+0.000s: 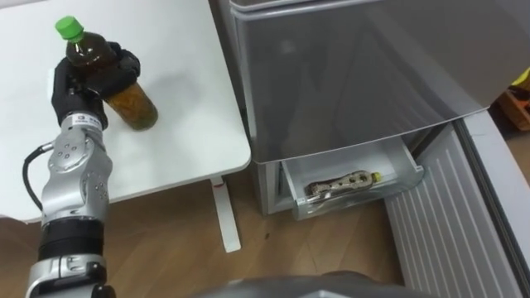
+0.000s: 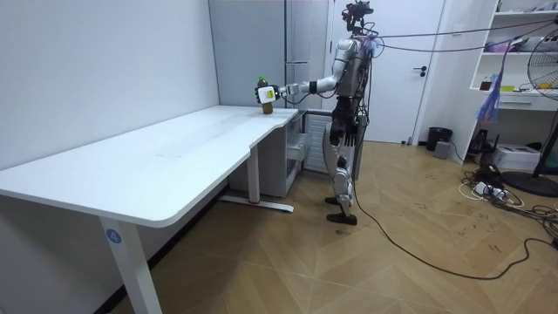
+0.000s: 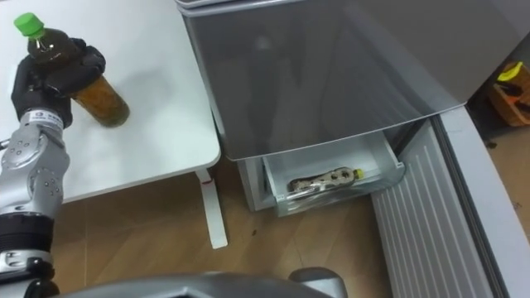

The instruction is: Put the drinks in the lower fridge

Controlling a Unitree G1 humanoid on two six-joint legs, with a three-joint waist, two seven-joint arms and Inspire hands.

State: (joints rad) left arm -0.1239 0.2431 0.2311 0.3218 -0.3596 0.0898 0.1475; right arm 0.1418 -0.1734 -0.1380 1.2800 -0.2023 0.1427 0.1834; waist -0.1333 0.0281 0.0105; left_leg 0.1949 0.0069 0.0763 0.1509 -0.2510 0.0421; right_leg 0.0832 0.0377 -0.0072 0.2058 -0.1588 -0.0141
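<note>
**Left hand (image 1: 74, 91) grips tea bottle at table's end, with fridge drawer open below**

Fingers and thumb of my left hand are curled round the shoulder of a clear plastic bottle of brown tea with a green cap (image 1: 132, 103), over the near end of the flat white table (image 1: 182, 124). I cannot tell whether its base has left the tabletop. In the left eye view, the clear pull-out drawer (image 1: 410, 170) at the foot of the tall grey fridge (image 1: 348, 74) lies at four o'clock from the bottle. What looks like a second bottle with a yellow cap (image 1: 339, 184) lies on its side in the drawer. The ribbed white lower door (image 1: 447, 215) stands swung open at five o'clock.

My judgement: hold firm, lift straight up before swinging clear of the table edge, then go down low. The free space beside the lying bottle looks slim, so I would lay mine parallel to it.
</note>
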